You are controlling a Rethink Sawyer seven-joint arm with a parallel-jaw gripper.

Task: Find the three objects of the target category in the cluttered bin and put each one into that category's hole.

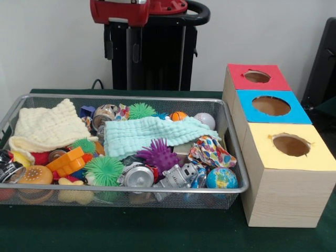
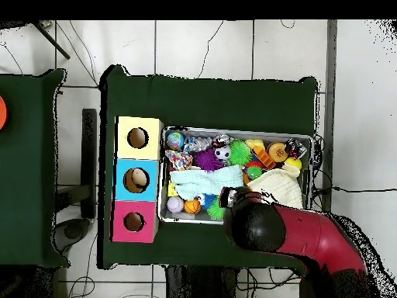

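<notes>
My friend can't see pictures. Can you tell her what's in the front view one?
A silver wire mesh bin on a green table is piled with toys: a purple spiky ball, a pale green knitted cloth, a cream knitted cloth and a small globe ball. Beside it stands a wooden box with three round holes, topped red, blue and yellow.

I count one mesh bin [image 1: 233, 157], three boxes with holes, red [image 1: 239, 79], blue [image 1: 247, 113] and yellow [image 1: 262, 157], two cloths, cream [image 1: 47, 128] and pale green [image 1: 142, 134], four spiky balls, and one globe ball [image 1: 221, 178].
</notes>
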